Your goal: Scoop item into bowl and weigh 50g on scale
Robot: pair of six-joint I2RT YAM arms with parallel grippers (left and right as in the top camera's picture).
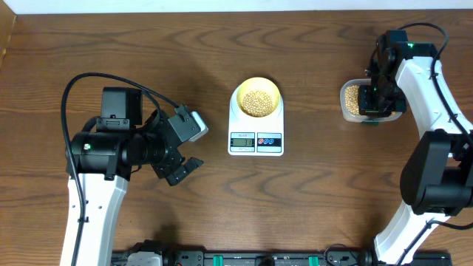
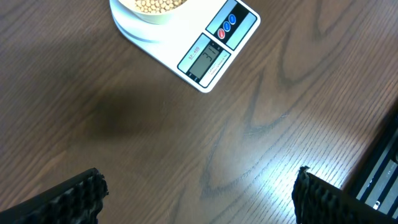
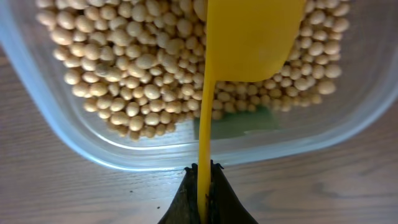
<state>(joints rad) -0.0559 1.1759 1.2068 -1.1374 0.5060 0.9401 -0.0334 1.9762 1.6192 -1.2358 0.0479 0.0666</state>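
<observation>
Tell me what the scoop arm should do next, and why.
Probably dip the scoop into the beans in the tub: the right pincer holds it right above them, and the bowl on the scale looks partly filled.

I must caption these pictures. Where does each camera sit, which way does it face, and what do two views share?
Overhead: above the table, facing down; left arm and right arm show.
Left wrist: faces the table beside the scale; open left gripper shows.
Right wrist: faces into the tub of beans; right gripper pinches the scoop.
Shared: scale, overhead and left wrist.
</observation>
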